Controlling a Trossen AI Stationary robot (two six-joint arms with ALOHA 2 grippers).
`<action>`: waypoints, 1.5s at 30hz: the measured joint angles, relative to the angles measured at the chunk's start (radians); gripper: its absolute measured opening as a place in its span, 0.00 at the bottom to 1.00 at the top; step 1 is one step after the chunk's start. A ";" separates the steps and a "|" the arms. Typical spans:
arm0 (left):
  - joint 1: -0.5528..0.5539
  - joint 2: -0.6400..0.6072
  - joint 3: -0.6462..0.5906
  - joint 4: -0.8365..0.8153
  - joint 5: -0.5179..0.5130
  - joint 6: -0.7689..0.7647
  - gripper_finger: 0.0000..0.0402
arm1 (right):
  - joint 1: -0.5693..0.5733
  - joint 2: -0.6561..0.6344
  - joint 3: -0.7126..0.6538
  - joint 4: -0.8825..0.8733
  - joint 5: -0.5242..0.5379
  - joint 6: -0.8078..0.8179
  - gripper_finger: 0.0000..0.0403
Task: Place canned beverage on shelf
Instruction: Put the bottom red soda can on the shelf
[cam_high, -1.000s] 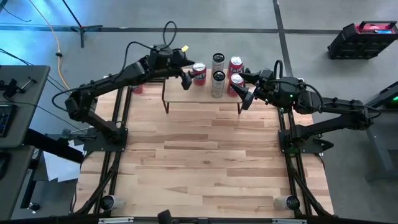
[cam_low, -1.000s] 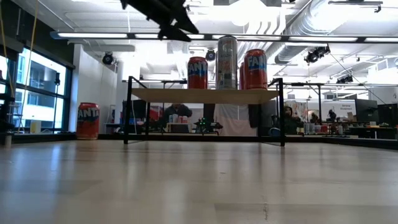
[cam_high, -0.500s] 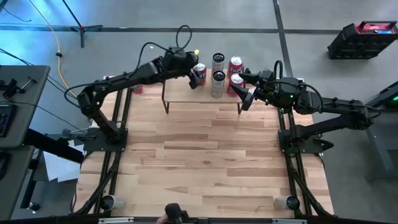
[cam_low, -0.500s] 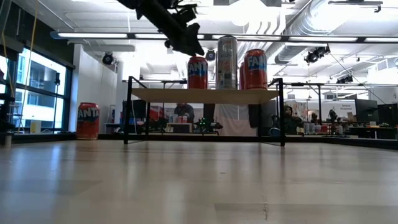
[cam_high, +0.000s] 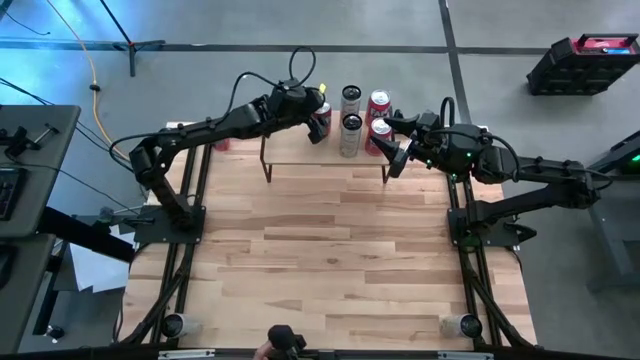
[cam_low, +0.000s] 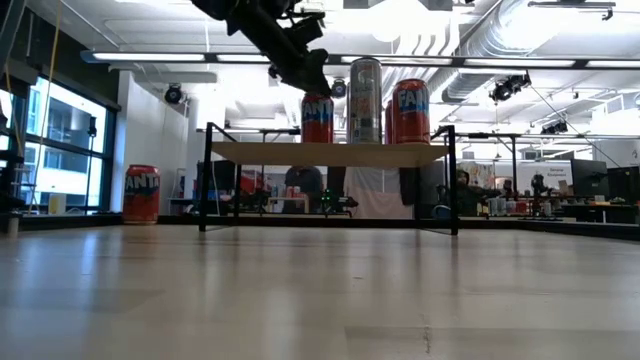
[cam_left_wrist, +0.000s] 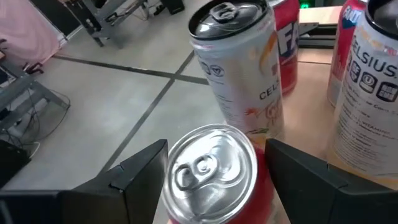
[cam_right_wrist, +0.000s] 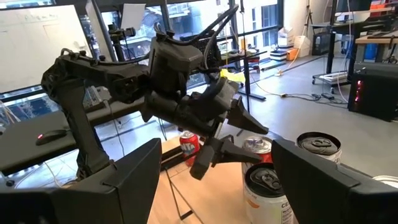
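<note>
The shelf (cam_low: 330, 153) stands at the table's far edge on thin black legs. Several cans stand upright on it. The leftmost is a red can (cam_left_wrist: 211, 171) with a silver top. My left gripper (cam_high: 317, 118) has come at this can slanting down from the left. It is open, with one finger on either side of the can's top. I cannot tell whether the fingers touch it. A tall white can (cam_left_wrist: 239, 68) stands just beyond. My right gripper (cam_high: 393, 140) waits open at the shelf's right end, beside another red can (cam_high: 380, 129).
One more red can (cam_low: 142, 193) stands on the table to the left of the shelf, near the far left corner (cam_high: 220, 143). The wooden tabletop (cam_high: 330, 250) stretches toward the near edge. Both arms crowd the shelf's two ends.
My left gripper has gone right and toward the far edge, sinking and rolling as it went. It was beside the leftmost red can and now its fingers straddle the can's top. The cans have stayed in place.
</note>
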 joint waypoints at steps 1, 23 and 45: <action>0.000 0.002 0.000 0.001 0.000 0.000 0.65 | 0.000 0.000 0.000 0.000 0.000 0.001 0.71; 0.001 -0.026 -0.001 0.027 0.007 -0.051 0.65 | 0.000 0.000 0.000 0.000 0.000 -0.005 0.71; 0.144 -0.141 -0.219 -0.010 0.251 -0.184 0.65 | 0.000 0.000 0.000 -0.003 0.000 -0.005 0.71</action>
